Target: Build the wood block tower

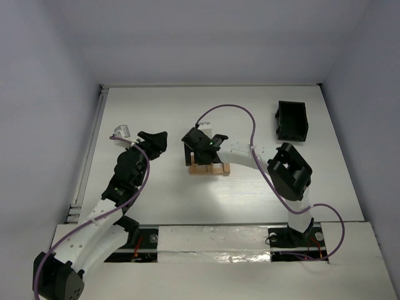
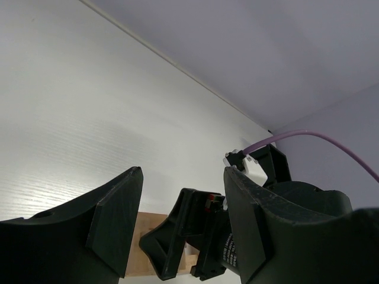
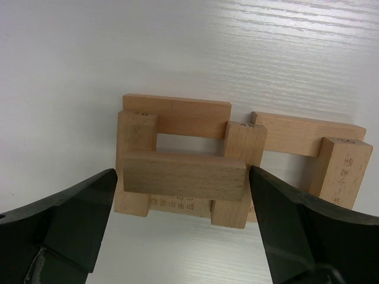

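Note:
The wood block tower (image 1: 209,167) stands at the table's middle. In the right wrist view it is a crossed stack of light-tan blocks, and its top block (image 3: 185,176) lies across two blocks below. More blocks (image 3: 308,135) adjoin it on the right. My right gripper (image 1: 199,147) hovers over the tower, open. Its fingers (image 3: 77,207) flank the top block's two ends with small gaps. My left gripper (image 1: 156,140) is open and empty, left of the tower and pointing at it. The left wrist view shows a tower block (image 2: 145,248) and the right gripper (image 2: 189,236) between the left gripper's jaws.
A small black plastic box (image 1: 292,120) stands at the back right. The small white piece (image 1: 120,132) on my left gripper is its camera housing. A purple cable (image 1: 228,109) loops over the right arm.

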Controlling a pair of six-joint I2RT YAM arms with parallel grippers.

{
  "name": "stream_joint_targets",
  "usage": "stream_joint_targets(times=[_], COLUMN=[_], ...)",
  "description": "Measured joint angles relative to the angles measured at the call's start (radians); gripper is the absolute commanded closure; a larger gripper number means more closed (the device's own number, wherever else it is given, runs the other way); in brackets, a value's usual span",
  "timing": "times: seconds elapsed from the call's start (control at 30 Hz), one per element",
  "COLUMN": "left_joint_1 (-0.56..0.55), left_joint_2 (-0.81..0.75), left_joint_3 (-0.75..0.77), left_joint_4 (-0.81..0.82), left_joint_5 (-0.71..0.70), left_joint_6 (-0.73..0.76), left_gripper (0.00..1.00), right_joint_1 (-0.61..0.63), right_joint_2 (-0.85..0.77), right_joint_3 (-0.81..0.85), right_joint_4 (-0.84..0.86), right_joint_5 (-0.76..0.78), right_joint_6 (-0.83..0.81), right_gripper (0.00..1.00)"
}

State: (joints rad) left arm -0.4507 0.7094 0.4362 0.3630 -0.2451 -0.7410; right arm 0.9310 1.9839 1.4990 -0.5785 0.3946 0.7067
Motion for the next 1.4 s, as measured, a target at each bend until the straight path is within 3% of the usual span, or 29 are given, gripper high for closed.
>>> stream_joint_targets(times=[0.27,0.43,0.73,0.93,1.23,1.4], left_joint_1=[0.0,0.0,0.0,0.0,0.0,0.0], left_joint_2=[0.002,0.014,0.07,0.015,-0.215,-0.248], left_joint_3=[-0.003,-0.003,-0.002,-0.019,-0.078,-0.078], left_joint_4=[0.003,0.011,-0.006,-0.012,-0.1,-0.136], left_joint_5=[0.0,0.006,0.065,0.114,0.16,0.163], left_joint_6=[0.0,0.002,0.006,0.0,0.034,0.047], left_gripper=[0.46,0.45,0.43,0.42,0.44,0.46], right_joint_1=[0.0,0.0,0.0,0.0,0.0,0.0], right_joint_2=[-0.03,-0.148,-0.679,-0.995,-1.222,-1.271], right_joint_3=[-0.002,-0.043,-0.434,-0.654,-0.941,-1.024], right_joint_4=[0.0,0.016,0.223,0.338,0.411,0.436], right_joint_5=[0.017,0.032,0.126,0.203,0.259,0.262], right_joint_6=[0.0,-0.003,0.004,0.006,0.056,0.084], right_gripper=[0.0,0.0,0.0,0.0,0.0,0.0])
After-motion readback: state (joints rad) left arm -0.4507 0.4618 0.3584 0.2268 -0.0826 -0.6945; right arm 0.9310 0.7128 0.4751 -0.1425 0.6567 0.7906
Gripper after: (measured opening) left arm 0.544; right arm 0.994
